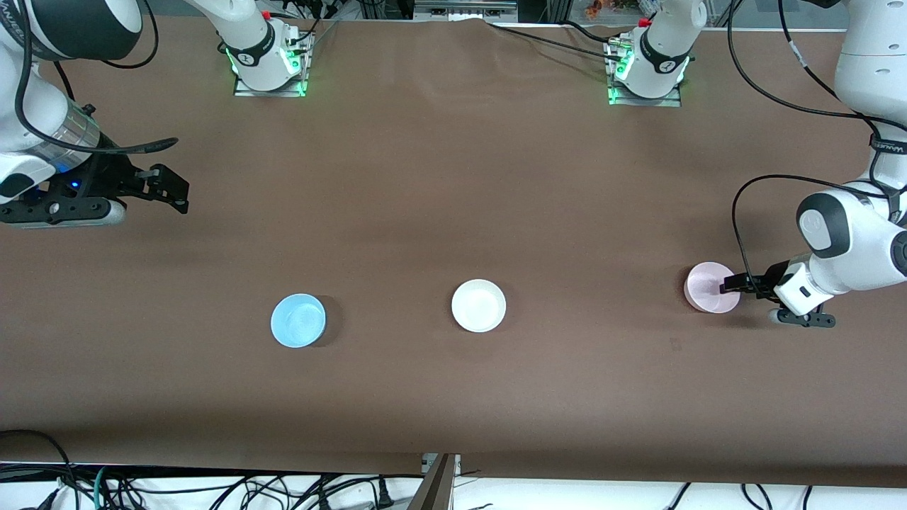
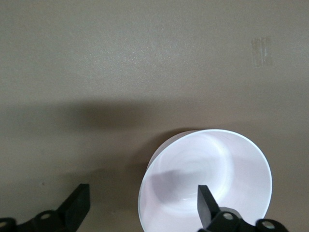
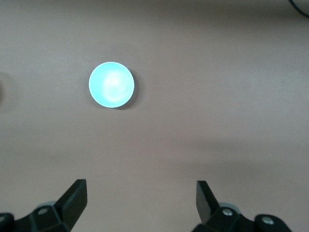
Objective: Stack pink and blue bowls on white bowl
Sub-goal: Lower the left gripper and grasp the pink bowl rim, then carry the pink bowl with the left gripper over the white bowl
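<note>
One spread left gripper [image 2: 140, 208] finger inside the pink bowl [image 1: 708, 283], rim partly hidden; right gripper [image 3: 140, 205] open, waiting.

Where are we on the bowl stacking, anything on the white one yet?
Nothing is stacked: the white bowl sits bare mid-table. In hand: the left gripper, open, straddles the rim of the pink bowl, one finger inside, not yet gripping. Left: the blue bowl is untouched; the right gripper waits open near its end of the table.

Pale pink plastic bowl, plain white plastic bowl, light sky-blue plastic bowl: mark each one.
Pale pink plastic bowl [image 1: 707, 285], front view, inside bottom.
Plain white plastic bowl [image 1: 479, 305], front view, centre of its hollow.
Light sky-blue plastic bowl [image 3: 111, 84], right wrist view, inside bottom.
</note>
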`<state>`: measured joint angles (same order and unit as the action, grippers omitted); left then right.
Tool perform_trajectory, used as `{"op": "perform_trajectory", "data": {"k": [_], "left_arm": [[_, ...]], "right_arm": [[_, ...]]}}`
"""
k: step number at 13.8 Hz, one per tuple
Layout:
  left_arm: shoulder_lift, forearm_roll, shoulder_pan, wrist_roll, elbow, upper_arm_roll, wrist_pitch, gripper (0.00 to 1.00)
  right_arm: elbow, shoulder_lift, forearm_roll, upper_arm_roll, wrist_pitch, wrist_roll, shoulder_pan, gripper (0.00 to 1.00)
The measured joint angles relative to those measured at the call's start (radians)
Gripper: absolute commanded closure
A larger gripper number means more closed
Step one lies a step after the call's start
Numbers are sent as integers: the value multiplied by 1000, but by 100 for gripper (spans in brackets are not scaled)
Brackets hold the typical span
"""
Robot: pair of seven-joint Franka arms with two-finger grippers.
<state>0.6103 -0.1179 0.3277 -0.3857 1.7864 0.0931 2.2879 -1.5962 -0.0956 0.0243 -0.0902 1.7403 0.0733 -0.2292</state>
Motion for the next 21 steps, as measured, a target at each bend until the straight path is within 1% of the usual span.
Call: {"op": "perform_trajectory", "data": {"k": [1, 2, 3, 4, 6, 7, 8, 12, 15, 17, 20, 21], "left_arm": [[0, 0, 0, 0, 0, 1, 0, 35], [0, 0, -1, 0, 0, 2, 0, 47], [0, 0, -2, 0, 0, 2, 0, 53], [0, 0, -2, 0, 0, 3, 0, 62], [0, 0, -2, 0, 0, 3, 0, 81], [0, 0, -2, 0, 0, 3, 0, 92], [0, 0, -2, 1, 0, 3, 0, 100], [-1, -5, -3, 15, -11, 6, -18, 100], [-15, -25, -32, 112, -70, 39, -121, 100], [-25, -25, -82, 260, -108, 98, -160, 100], [-28, -25, -171, 570, -135, 207, -164, 100], [-28, -23, -208, 667, -145, 230, -163, 100]], "right_arm": [[0, -2, 0, 0, 3, 0, 0, 0], [0, -4, 0, 0, 4, 0, 0, 0], [0, -4, 0, 0, 4, 0, 0, 0], [0, -4, 0, 0, 5, 0, 0, 0], [0, -4, 0, 0, 9, -1, 0, 0], [0, -4, 0, 0, 12, -1, 0, 0], [0, -4, 0, 0, 18, -1, 0, 0], [1, -4, 0, 0, 33, -1, 0, 0], [1, -4, 0, 0, 37, -1, 0, 0], [1, -4, 0, 0, 51, -1, 1, 0], [1, -5, 0, -1, 61, -2, 2, 0], [1, -6, 0, 0, 61, -2, 1, 0]]}}
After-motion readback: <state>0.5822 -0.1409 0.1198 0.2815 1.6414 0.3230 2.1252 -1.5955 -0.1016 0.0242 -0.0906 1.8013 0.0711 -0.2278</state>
